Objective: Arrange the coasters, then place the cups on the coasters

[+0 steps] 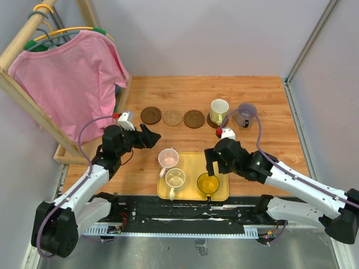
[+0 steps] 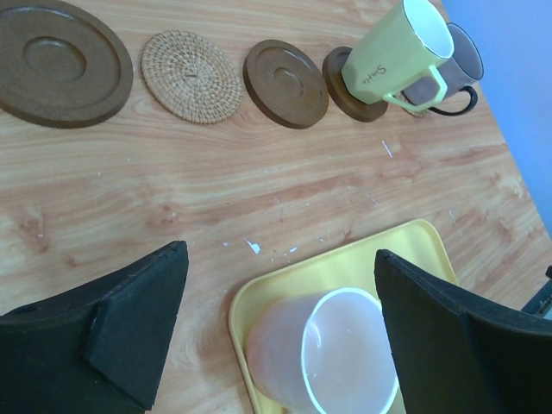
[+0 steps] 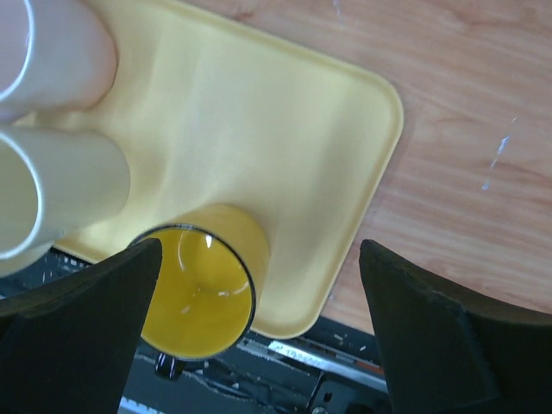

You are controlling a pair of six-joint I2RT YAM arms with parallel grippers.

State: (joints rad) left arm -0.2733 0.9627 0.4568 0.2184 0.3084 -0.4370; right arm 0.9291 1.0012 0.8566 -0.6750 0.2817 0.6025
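Nearest me, the amber cup (image 3: 198, 289) sits right at the front lip of the yellow tray (image 3: 259, 112). My right gripper (image 1: 213, 165) hangs over it with the jaws as wide as they go and nothing in them. My worry is that if I close off-centre, the cup skids over that lip toward the arm bases. The right wrist view shows how little tray is left in front of it, which the top view flattens out. The cream cup (image 3: 60, 190) is close beside it too, so a sloppy descent could clip that one. A bit further back, the pink cup (image 2: 323, 354) stands at the tray's far left corner. My left gripper (image 1: 148, 136) is also fully open and empty. In the left wrist view the cup sits low between the fingers (image 2: 129, 328), so they're not around it yet. If I come down like this, one pad could land on the rim and tip it. Far end: three bare coasters (image 2: 191, 76) lie in a row on the table (image 1: 263, 140). The green cup (image 2: 401, 52) is already on a fourth coaster, and the purple cup (image 2: 453, 73) is just beside it. Only the top view separates those two cups. From the left wrist they overlap, and I can't tell whether the purple one sits square on a coaster.
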